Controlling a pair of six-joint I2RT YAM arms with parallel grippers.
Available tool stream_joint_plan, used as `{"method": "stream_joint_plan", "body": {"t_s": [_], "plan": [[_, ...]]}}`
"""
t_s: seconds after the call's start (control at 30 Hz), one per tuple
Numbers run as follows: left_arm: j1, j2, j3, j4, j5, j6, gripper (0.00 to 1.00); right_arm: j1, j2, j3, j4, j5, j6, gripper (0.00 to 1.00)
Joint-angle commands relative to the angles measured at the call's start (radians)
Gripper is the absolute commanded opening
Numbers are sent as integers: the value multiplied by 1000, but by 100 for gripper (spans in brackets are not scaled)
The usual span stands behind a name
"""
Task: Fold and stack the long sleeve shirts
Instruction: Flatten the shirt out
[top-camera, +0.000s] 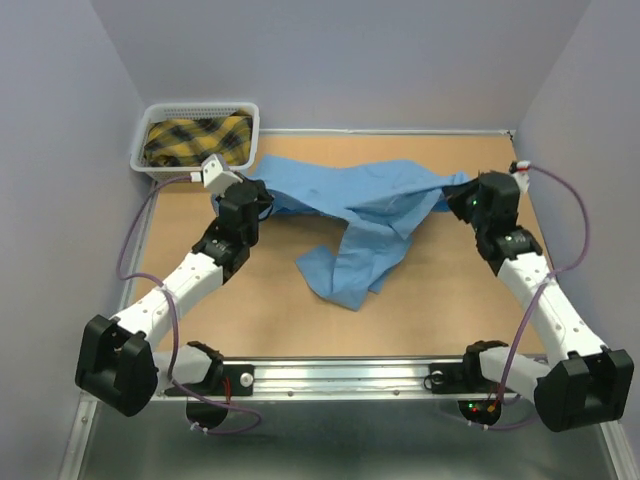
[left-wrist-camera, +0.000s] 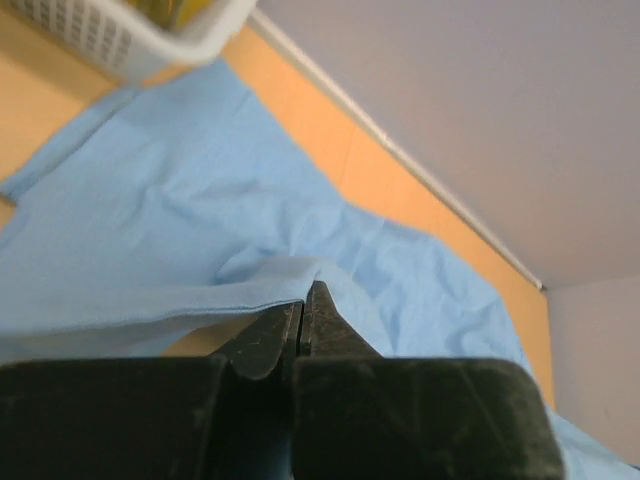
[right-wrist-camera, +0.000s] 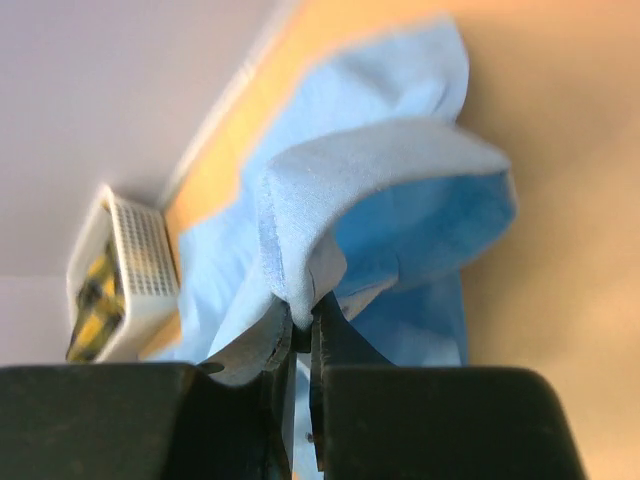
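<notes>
Light blue shirt (top-camera: 355, 215) lay stretched across the far half of the bench (top-camera: 250, 320), a flap trailing nearward. Left hand (left-wrist-camera: 304, 315) was clamped on its left edge, right hand (right-wrist-camera: 303, 325) on its bunched right end.

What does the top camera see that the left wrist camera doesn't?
Only the top view shows both arms, the right gripper, and the shirt spread between the two grippers with a part trailing toward the near edge. Only the left wrist view shows up close that the left gripper is shut on a fold of the shirt. Both views show the blue shirt, the white basket and the table.
</notes>
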Motion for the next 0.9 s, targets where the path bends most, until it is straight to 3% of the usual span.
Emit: {"method": "stream_joint_plan", "body": {"t_s": [0.0, 0.17, 0.23, 0.4, 0.6, 0.7, 0.87], "plan": [[43, -38, 182, -95, -78, 318, 0, -40, 52, 336, -206, 164, -319, 1], [54, -72, 318, -128, -87, 448, 0, -42, 120, 642, -304, 225, -489, 1], [56, -84, 323, -146, -71, 443, 0, -42, 124, 677, -338, 248, -520, 1], [56, -161, 185, -155, -12, 301, 0, -42, 84, 613, -355, 320, -560, 1], [56, -228, 10, -162, 85, 155, 0, -40, 49, 528, -370, 273, -543, 1], [57, -181, 15, -143, 74, 206, 0, -40, 95, 528, -370, 246, -546, 1], [85, 32, 200, -116, 115, 309, 0, -43, 218, 634, -370, 201, -551, 1]]}}
